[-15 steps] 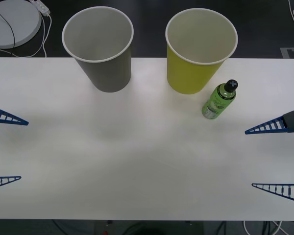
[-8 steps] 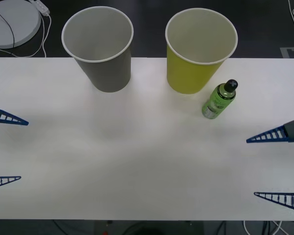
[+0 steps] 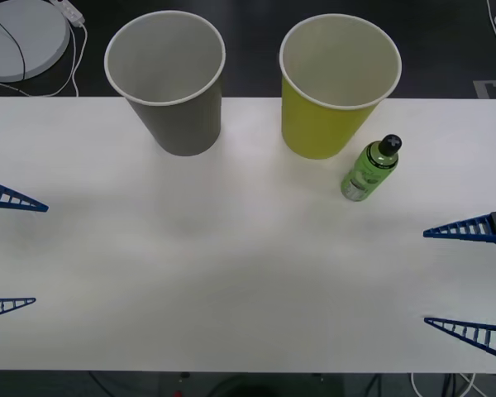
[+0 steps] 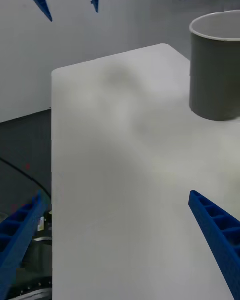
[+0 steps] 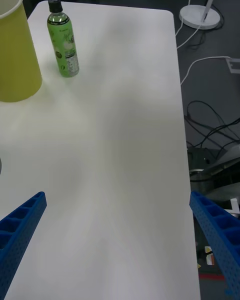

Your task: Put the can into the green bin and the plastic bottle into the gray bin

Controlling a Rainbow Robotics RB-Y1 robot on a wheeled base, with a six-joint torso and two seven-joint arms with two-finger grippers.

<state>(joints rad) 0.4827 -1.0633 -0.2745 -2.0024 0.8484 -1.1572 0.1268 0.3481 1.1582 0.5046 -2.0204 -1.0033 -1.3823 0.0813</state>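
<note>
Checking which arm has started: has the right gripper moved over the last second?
Yes. The right gripper has pulled back toward the table's right edge and slightly nearer the robot, away from the plastic bottle.

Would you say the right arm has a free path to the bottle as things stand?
Probably yes. The right tool is open at the table's right edge, and bare tabletop lies between it and the upright bottle. The green bin stands just beyond the bottle, not in between.

Right gripper [image 3: 469,281]: position altered. Over the last second it withdraws toward the table's right edge and nearer the robot; upper finger now lower in the front view, farther from the plastic bottle [image 3: 369,169]. Jaws remain spread.
</note>
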